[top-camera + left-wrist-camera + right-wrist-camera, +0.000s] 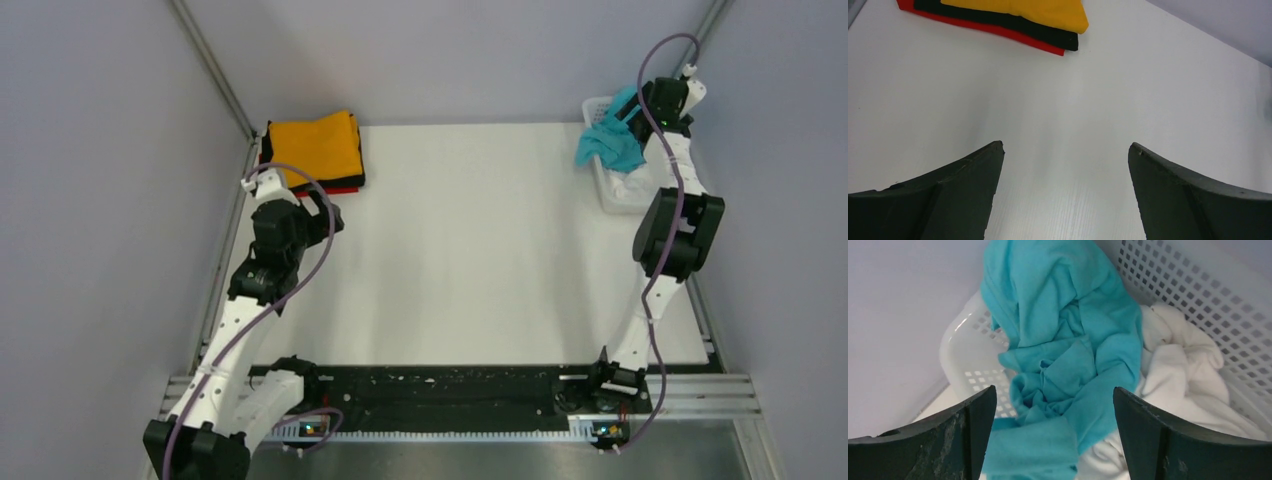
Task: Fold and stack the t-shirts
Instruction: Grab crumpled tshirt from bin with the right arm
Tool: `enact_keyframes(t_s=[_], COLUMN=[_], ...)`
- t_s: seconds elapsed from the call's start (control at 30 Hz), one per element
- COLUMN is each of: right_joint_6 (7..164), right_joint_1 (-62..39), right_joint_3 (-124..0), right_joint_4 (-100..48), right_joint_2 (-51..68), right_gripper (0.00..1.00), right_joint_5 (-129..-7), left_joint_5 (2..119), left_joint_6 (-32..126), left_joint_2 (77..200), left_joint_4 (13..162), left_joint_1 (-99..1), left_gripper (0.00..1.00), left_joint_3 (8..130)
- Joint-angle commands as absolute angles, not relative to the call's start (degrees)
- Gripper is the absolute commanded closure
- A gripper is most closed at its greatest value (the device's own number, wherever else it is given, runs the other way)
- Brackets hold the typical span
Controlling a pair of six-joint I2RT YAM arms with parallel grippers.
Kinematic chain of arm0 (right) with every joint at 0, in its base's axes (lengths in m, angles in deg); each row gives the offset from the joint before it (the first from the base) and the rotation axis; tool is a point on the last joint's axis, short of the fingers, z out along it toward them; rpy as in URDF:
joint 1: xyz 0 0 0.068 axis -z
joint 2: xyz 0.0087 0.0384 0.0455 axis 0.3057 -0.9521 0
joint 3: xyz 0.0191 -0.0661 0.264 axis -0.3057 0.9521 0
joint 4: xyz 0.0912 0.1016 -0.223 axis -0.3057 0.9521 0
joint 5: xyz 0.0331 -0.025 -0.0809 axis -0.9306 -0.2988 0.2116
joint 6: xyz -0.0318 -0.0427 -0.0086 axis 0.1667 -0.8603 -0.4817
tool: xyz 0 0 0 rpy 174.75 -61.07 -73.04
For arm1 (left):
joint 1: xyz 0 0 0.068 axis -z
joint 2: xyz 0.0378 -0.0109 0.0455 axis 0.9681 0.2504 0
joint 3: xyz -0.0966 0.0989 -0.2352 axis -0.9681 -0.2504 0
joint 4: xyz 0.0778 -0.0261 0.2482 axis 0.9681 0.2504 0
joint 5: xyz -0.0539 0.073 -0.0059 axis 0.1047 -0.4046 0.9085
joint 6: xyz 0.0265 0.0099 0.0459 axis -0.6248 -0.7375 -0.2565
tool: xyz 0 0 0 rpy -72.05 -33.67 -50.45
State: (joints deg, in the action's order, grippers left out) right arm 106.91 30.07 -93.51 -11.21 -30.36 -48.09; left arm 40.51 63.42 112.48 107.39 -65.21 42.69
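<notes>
Right gripper jaws are held apart, with the teal t-shirt bunched between them and draped over the basket rim. The cloth is judged soft, light and limp, so a thick crumpled fold is best pinched. Left gripper jaws are spread wide, nothing held, near the folded stack.

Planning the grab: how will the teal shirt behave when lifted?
The teal shirt is crumpled and draped over the basket rim, so probably floppy and light. It overlaps the white shirt, so it might drag that along.
</notes>
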Motion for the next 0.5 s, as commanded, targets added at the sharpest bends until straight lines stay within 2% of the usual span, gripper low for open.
enact_keyframes(t_s=[0.0, 0.23, 0.33, 0.37, 0.4, 0.47], right_joint_6=[112.9, 123.6, 126.3, 127.2, 127.9, 128.6], right_joint_1=[30.4, 30.5, 30.5, 30.5, 30.5, 30.5], right_joint_3=[-103.1, -100.0, -98.3, -97.9, -97.6, -96.6], right_joint_4=[-6.6, -9.3, -13.3, -14.3, -15.2, -17.5], right_joint_2=[-38.0, -42.1, -43.3, -43.5, -43.6, -42.7], right_gripper=[0.17, 0.26, 0.35, 0.44, 0.59, 0.97], right_joint_5=[-53.6, -57.3, -60.8, -62.1, -62.8, -64.2], left_joint_5=[39.4, 38.1, 37.7, 37.6, 37.5, 37.6], left_joint_6=[61.6, 60.8, 60.5, 60.5, 60.5, 60.5], left_joint_2=[114.2, 116.0, 116.0, 115.9, 115.8, 115.5], left_joint_4=[105.2, 106.2, 106.6, 106.7, 106.9, 107.1], left_joint_1=[-65.4, -65.4, -65.4, -65.4, -65.4, -65.4], left_gripper=[0.01, 0.01, 0.01, 0.01, 0.01, 0.01], left_joint_3=[46.0, 47.4, 47.5, 47.6, 47.6, 47.5])
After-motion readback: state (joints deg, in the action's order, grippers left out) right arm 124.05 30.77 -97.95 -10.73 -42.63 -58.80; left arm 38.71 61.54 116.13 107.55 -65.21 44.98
